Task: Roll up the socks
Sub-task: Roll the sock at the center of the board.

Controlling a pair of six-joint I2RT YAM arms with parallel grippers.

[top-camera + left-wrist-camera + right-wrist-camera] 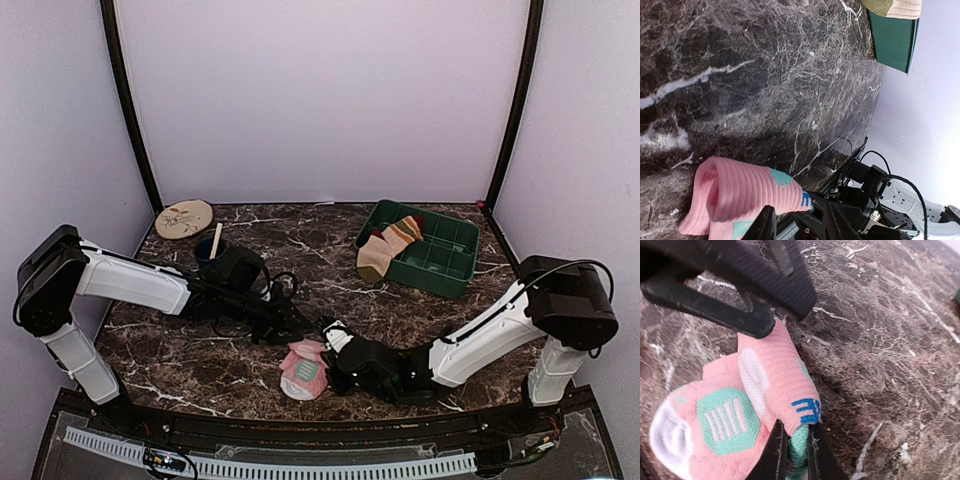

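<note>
Ribbed pink sock lies rolled on veined marble
Right wrist view shows right gripper pinching its mint edge; left gripper stands spread.

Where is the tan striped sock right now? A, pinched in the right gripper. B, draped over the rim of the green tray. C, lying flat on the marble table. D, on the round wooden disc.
B: the tan striped sock hangs over the rim of the green tray at its left end, while the right gripper pinches the pink sock instead.
</note>
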